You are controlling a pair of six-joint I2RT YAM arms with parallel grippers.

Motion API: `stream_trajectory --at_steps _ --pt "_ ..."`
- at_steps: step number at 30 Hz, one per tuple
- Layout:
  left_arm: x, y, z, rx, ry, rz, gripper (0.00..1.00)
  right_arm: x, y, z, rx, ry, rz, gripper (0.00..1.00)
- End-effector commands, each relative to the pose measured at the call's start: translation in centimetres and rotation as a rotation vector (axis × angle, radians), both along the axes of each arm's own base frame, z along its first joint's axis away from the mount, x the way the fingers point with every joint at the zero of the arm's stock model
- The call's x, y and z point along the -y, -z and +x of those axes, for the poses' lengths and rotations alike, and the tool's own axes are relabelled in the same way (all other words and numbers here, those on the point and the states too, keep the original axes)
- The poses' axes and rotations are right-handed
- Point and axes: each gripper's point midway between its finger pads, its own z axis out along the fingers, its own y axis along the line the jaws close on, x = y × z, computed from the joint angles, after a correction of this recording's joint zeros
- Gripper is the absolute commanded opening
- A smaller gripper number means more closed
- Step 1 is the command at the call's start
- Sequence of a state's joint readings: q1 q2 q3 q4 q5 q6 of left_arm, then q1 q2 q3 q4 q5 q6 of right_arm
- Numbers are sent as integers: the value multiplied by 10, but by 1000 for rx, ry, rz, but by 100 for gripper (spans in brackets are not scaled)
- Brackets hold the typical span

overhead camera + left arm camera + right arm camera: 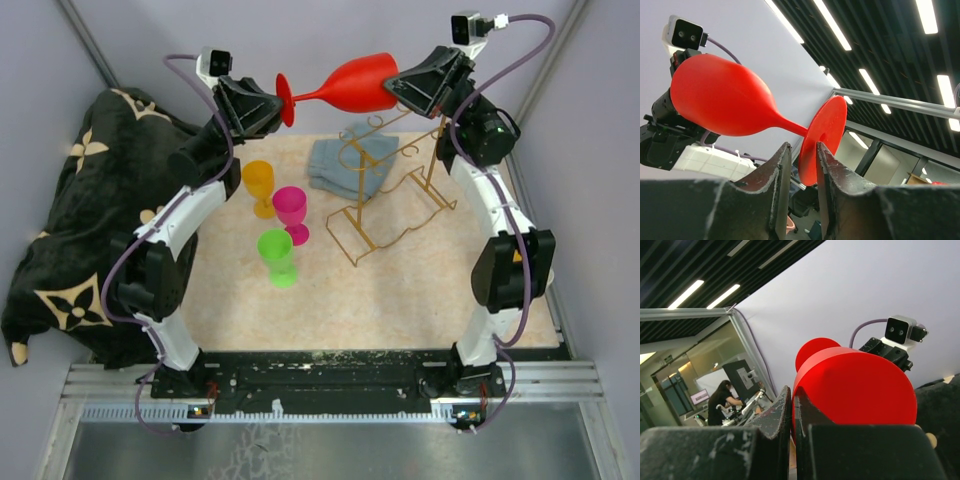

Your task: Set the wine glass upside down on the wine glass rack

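The red wine glass [352,84] hangs on its side high above the back of the table, foot to the left and bowl to the right. My right gripper [397,88] is shut on the bowl's rim [855,385], one finger inside and one outside [793,392]. My left gripper [276,106] stands around the round foot [826,132]. Its jaws [802,150] are narrowly open: the foot lies against the right finger and a gap shows on the left side. The gold wire wine glass rack [392,196] stands on the mat below, towards the right.
Three plastic goblets stand left of the rack: orange [258,181], pink [291,208] and green [276,251]. A grey-blue cloth [338,166] lies behind the rack. A black patterned blanket [85,215] is heaped at the left edge of the beige mat [400,295].
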State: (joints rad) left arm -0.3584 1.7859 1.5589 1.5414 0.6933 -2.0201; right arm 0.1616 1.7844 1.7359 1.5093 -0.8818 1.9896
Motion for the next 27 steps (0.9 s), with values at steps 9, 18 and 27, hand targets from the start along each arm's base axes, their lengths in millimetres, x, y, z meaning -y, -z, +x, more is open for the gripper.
stream_trajectory --at_steps 9,18,27 --pt "-19 -8 -52 236 13 -102 0 4 -9 -32 212 2 51 0" --pt "-24 -18 -54 271 14 -112 0 4 -9 -29 190 14 47 24" --pt "-43 -34 -48 306 -53 -135 0 13 -7 -25 175 89 19 36"
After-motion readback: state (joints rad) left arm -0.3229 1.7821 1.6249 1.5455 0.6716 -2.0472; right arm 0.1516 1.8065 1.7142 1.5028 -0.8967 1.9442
